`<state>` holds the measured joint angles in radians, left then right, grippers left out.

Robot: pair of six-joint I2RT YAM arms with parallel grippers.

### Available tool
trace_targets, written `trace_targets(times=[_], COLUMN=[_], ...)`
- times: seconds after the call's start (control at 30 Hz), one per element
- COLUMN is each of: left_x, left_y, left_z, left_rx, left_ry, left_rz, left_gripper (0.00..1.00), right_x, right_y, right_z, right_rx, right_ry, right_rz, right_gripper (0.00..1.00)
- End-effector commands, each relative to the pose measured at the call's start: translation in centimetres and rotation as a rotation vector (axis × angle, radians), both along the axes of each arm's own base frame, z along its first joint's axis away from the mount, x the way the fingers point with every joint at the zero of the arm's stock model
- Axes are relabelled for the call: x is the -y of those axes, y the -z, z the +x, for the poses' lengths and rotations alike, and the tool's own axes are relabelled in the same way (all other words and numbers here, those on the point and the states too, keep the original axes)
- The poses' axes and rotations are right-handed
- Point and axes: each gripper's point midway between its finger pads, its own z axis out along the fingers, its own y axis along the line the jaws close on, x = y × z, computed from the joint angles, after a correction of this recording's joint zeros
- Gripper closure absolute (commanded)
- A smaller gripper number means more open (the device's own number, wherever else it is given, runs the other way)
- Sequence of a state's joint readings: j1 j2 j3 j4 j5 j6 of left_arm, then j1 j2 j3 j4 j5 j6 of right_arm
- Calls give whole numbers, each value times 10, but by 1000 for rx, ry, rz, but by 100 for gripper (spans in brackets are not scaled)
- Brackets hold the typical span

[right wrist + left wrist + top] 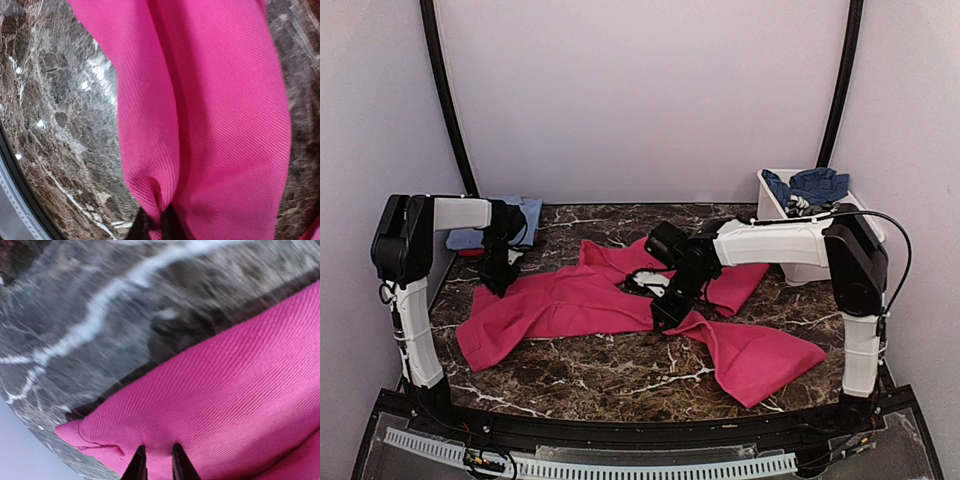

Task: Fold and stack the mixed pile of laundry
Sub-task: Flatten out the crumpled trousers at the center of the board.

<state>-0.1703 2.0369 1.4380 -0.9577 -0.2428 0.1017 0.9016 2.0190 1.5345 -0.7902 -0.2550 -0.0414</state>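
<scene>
left gripper (498, 280): down on the far-left edge of the pink garment (570, 305). In the wrist view its two dark fingertips (136, 467) sit a little apart over the pink cloth, so I'd call it not yet clamped on the fabric right by a corner.
right gripper (665, 312): down in the middle of the same garment. The wrist view shows the cloth puckering into a tight gather right where the fingers (142, 226) meet, so it's definitely nipping a fold.
pink garment: spread wide over the marble table (620, 375), pretty rumpled. One end reaches toward the near-left, and a big flap lies out to the near-right. Another lobe pokes out toward the back, past the right arm.
blue shirt (470, 238): lying at the back-left corner of the table, partly hidden behind the left arm and well away from the pink one's middle.
tub (772, 205): white, at the back-right edge of the table.
navy garment (815, 185): heaped in the tub, sticking up over the rim. There's some lighter patterned cloth tucked under it, but it's too small to make out.
table: dark brown marble with white veins, bare along the near edge in front of the pink cloth.
</scene>
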Motion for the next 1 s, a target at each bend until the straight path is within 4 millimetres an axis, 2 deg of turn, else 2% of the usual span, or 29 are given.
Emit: trace_targets(times=[0.0,0.03,0.07,0.1,0.13,0.23,0.27,0.3,0.33,0.37,0.53,0.63,0.7,0.77,0.97], left_x=[-46,-48,-53,-55,-55,-40,-33,-31,-25,-24,-12,-11,-10,-9,-6], left_y=[31,25,12,3,-18,-61,-77,-74,-94,-100,-100,-90,-81,-73,-49], left_z=[33,41,56,60,72,90,84,80,78,72,36,11,1,-4,2], left_rx=[45,71,123,145,209,381,424,453,513,558,571,550,517,493,490], left_ry=[-79,-95,-126,-161,-194,-323,-340,-381,-391,-427,-550,-611,-639,-667,-823], left_rz=[103,91,68,61,31,-132,-187,-214,-269,-297,-397,-403,-401,-399,-446], left_gripper=[85,86,86,85,84,71,67,64,57,55,50,48,44,42,42], right_x=[-23,-28,-32,-36,-40,-43,-42,-41,-41,-41,-47,-51,-52,-52,-48], right_y=[13,14,15,17,19,20,21,20,20,19,17,22,24,23,17], right_z=[-60,-75,-89,-103,-113,-119,-116,-115,-115,-114,-111,-110,-111,-113,-115], right_rx=[-131,-148,-164,-182,-188,-198,-186,-184,-182,-182,-176,-183,-190,-194,-191], right_ry=[-131,-164,-192,-213,-229,-223,-217,-215,-213,-197,-184,-191,-196,-200,-186], right_rz=[57,61,64,62,62,70,65,64,65,68,101,92,94,102,115], right_gripper=[100,100,100,100,100,100,100,100,100,100,100,100,100,100,100])
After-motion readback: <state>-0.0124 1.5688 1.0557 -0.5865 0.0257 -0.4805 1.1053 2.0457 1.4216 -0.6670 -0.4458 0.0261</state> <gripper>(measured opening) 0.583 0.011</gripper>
